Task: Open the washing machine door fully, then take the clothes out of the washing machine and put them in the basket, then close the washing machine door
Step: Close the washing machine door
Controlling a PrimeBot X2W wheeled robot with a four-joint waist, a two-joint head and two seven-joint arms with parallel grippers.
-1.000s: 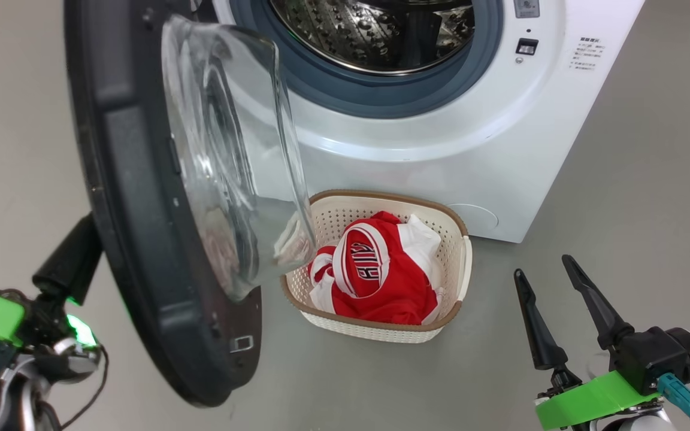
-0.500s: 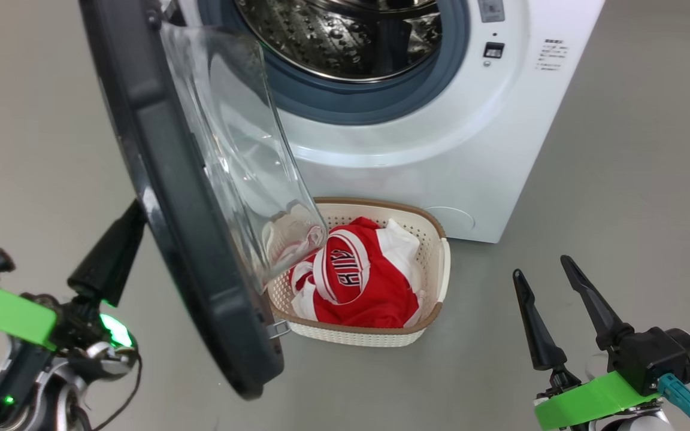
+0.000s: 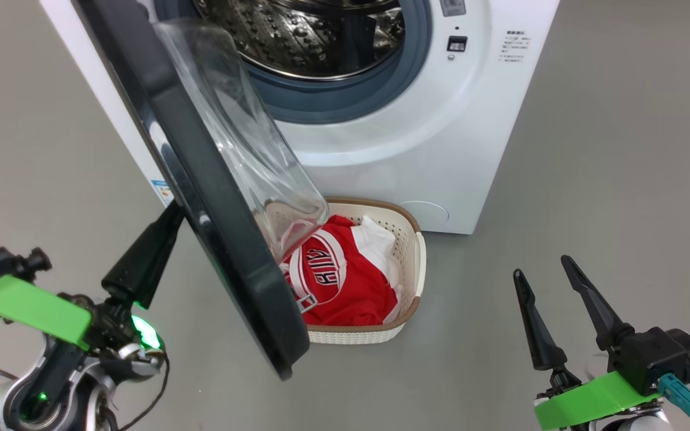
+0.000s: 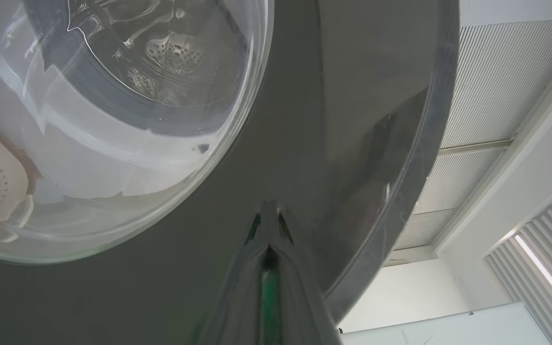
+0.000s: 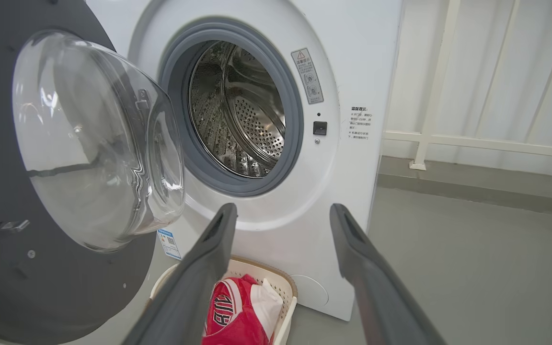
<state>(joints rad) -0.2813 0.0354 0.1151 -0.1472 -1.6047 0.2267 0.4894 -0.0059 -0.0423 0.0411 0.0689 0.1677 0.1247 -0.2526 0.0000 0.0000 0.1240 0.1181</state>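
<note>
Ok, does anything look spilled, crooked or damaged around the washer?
Nothing stands out. The clothes lie wholly inside the basket, and the washing machine door looks intact, standing partway open.

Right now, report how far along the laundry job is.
Done: the clothes lie in the basket and the drum looks empty. In hand: the shut left gripper has its tips against the outer face of the washing machine door, which stands partly open. Left: shutting that door onto the washing machine. The right gripper hangs open, idle.
</note>
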